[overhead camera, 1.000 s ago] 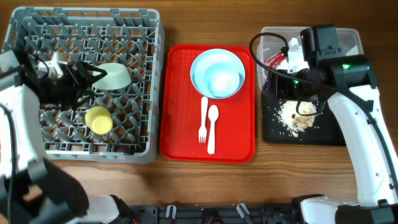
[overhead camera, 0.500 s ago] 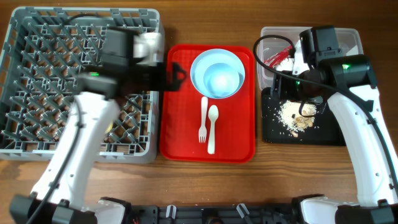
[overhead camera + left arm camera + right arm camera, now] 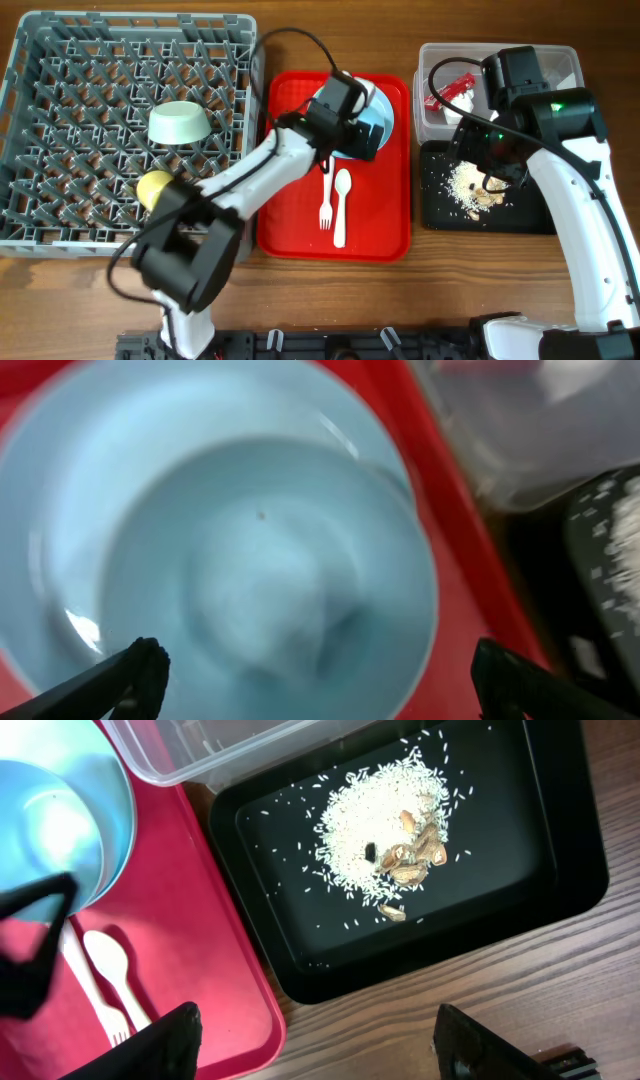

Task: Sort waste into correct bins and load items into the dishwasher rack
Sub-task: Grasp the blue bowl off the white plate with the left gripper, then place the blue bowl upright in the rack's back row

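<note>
Wooden tabletop (image 3: 330, 300), overhead view. Grey dishwasher rack (image 3: 60, 60) at one end, red tray (image 3: 290, 200) in the middle, bins at the other end.

Change over the last second: the left arm was low over the rack, then crossed its edge. The left pincer (image 3: 322, 678) now hangs over the pale blue bowl (image 3: 260, 560) on the red tray. Left wrist view: fingers spread wide to either side of the bowl, nothing between them, no contact visible.

Left behind in the rack: light green bowl (image 3: 180, 122) and yellow cup (image 3: 153, 188), both free of the arm. Judged as loaded.

Not yet loaded: blue bowl, sitting on the pale blue plate (image 3: 387, 115), plus the white fork (image 3: 326, 190) and spoon (image 3: 342, 205) beside them on the tray.

The right arm has barely shifted. Right pincer (image 3: 320, 1045) part open and empty above the black tray (image 3: 560, 850), which holds the crumbs (image 3: 390, 830). Red wrapper (image 3: 455, 90) lies in the clear tub (image 3: 560, 70). Napkin not made out.

Reading: waste sorting looks close to finished. Blue bowl is the likely next pick.
</note>
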You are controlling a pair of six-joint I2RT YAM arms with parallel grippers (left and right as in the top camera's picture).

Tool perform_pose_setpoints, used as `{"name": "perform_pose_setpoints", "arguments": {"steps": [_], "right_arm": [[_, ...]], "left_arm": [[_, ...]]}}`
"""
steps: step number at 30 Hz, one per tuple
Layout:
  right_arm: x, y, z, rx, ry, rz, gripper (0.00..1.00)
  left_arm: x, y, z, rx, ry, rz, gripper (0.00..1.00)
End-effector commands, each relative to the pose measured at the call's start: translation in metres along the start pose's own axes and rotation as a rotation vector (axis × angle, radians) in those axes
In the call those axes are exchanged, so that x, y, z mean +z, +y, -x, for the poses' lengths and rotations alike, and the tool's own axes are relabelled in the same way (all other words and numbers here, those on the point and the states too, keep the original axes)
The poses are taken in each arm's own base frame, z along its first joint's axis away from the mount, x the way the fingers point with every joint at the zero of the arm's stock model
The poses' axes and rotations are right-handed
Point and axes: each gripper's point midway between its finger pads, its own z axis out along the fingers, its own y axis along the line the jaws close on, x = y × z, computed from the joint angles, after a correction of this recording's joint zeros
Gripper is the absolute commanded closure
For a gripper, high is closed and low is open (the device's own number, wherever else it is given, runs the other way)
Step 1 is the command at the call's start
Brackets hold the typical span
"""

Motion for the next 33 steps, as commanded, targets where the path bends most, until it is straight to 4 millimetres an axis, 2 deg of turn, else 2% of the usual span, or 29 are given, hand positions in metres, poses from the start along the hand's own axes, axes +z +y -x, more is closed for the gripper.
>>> {"name": "perform_pose_setpoints", "arguments": {"steps": [1, 2, 7, 10, 11, 13, 19, 27, 30, 33], "right_arm": [[-0.003, -0.003, 0.002, 0.019, -0.019, -0.016, 0.25], [-0.003, -0.003, 0.002, 0.019, -0.019, -0.016, 0.25], [-0.003, -0.003, 0.002, 0.018, -0.021, -0.016, 0.25], [-0.003, -0.003, 0.002, 0.018, -0.020, -0.016, 0.25], [-0.003, -0.003, 0.002, 0.017, -0.021, -0.016, 0.25], [-0.003, -0.003, 0.002, 0.015, -0.020, -0.016, 0.25], [-0.003, -0.003, 0.003, 0.000, -0.024, -0.015, 0.25], [-0.003, -0.003, 0.003, -0.007, -0.023, -0.015, 0.26], [-0.003, -0.003, 0.003, -0.007, -0.023, -0.015, 0.25], [-0.003, -0.003, 0.003, -0.008, -0.023, -0.015, 0.25]], "left_arm": [[0.026, 0.003, -0.027, 0.022, 0.082, 0.024, 0.05], [0.029, 0.005, -0.033, 0.020, 0.106, 0.030, 0.06], [0.027, 0.019, -0.052, 0.019, 0.181, 0.100, 0.31], [0.025, 0.021, -0.056, 0.018, 0.197, 0.111, 0.54], [0.025, 0.021, -0.056, 0.018, 0.196, 0.111, 0.73], [0.023, 0.020, -0.055, 0.017, 0.192, 0.110, 0.86], [0.006, 0.016, -0.039, 0.020, 0.145, 0.101, 0.94], [-0.015, 0.011, -0.022, 0.021, 0.089, 0.091, 0.96], [-0.048, 0.006, 0.001, 0.019, 0.005, 0.075, 0.96], [-0.087, 0.017, 0.028, -0.008, -0.099, 0.079, 0.96]]}}
